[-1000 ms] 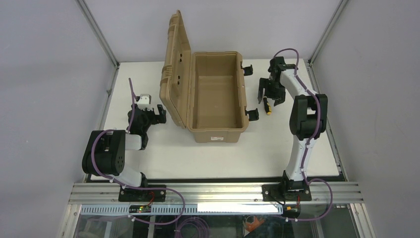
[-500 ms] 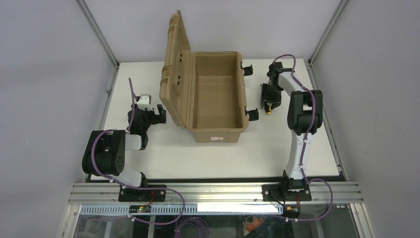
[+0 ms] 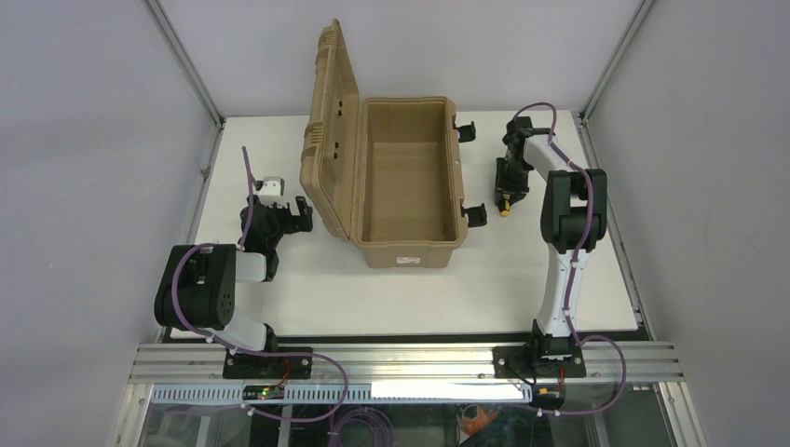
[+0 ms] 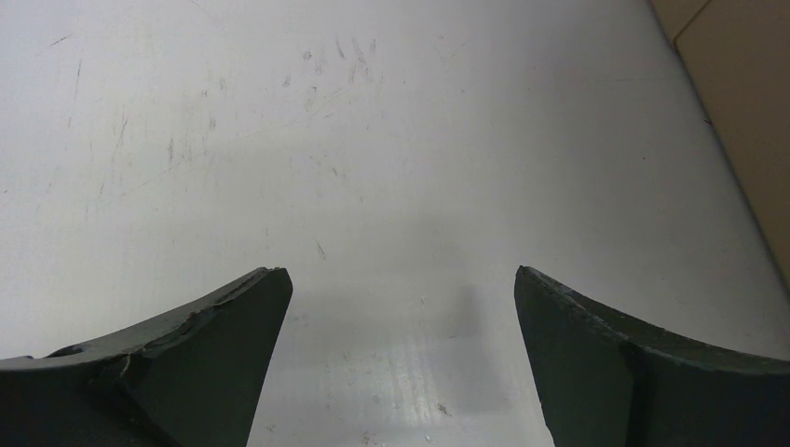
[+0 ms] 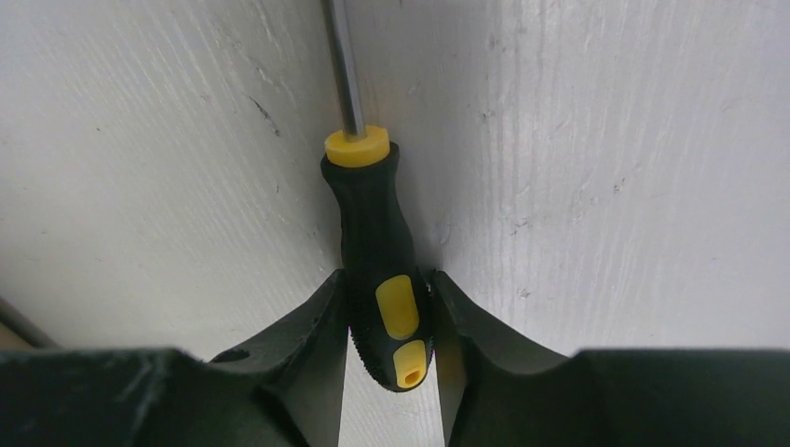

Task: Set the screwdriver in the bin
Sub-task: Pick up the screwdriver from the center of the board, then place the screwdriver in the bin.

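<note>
Gripping the small black-and-yellow screwdriver (image 5: 368,214) by its handle with the right gripper (image 5: 387,276), pressed tight on both sides. Lying on the white table (image 3: 373,298), just right of the big open tan plastic bin (image 3: 410,248). Holding nothing with the left gripper (image 4: 401,279), spread wide.

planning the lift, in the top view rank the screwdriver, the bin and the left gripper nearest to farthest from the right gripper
1. the screwdriver, held in the fingers of the right gripper.
2. the bin, open, just to the left of that gripper.
3. the left gripper, open, past the bin at far left.
</note>
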Tool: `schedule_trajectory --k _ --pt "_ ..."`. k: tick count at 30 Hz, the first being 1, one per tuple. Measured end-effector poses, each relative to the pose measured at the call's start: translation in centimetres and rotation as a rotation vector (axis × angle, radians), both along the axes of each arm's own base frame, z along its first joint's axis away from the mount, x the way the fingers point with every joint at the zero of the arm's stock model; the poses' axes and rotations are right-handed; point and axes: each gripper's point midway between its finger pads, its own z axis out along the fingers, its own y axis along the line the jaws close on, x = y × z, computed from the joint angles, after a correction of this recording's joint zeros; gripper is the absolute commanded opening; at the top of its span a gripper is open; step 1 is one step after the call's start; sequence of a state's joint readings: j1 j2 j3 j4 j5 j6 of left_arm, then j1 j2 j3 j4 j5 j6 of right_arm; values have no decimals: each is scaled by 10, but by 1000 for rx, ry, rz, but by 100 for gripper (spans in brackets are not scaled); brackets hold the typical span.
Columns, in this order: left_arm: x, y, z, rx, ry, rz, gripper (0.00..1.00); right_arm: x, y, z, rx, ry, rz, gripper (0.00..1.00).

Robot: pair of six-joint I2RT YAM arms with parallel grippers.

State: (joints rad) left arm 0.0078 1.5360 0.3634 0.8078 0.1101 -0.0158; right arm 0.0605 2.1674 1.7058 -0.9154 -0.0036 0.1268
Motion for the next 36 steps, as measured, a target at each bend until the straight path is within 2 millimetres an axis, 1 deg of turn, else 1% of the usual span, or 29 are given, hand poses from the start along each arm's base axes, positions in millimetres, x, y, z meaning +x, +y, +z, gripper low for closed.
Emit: schedule_trajectory --k 5,7,9,10,11,13,14,15,17,21,28,35,36 --pt "0 0 0 0 0 0 99 -5 -2 4 -9 15 0 2" --pt "0 0 0 0 0 0 99 -7 -2 12 -9 12 0 0" --pt "0 0 0 0 0 0 99 -7 -2 24 -8 -4 0 0" --pt "0 0 0 0 0 0 99 -6 -2 36 -6 -25 0 0" --pt "0 0 0 0 0 0 99 -5 -2 42 -6 -38 0 0" --pt "0 0 0 0 0 0 99 -3 -2 63 -3 -80 0 0" --pt "0 0 0 0 0 0 99 -1 -1 77 3 -109 0 0" --pt "0 0 0 0 0 0 99 0 -1 83 5 -123 1 0" --pt "0 0 0 0 0 0 99 1 1 107 16 -169 3 0" --pt "0 0 0 0 0 0 99 3 5 143 42 -237 6 0" --pt "0 0 0 0 0 0 99 3 19 200 128 -336 5 0" --pt "0 0 0 0 0 0 99 -5 36 258 240 -453 -1 0" --pt "0 0 0 0 0 0 99 -7 38 264 256 -465 -2 0"
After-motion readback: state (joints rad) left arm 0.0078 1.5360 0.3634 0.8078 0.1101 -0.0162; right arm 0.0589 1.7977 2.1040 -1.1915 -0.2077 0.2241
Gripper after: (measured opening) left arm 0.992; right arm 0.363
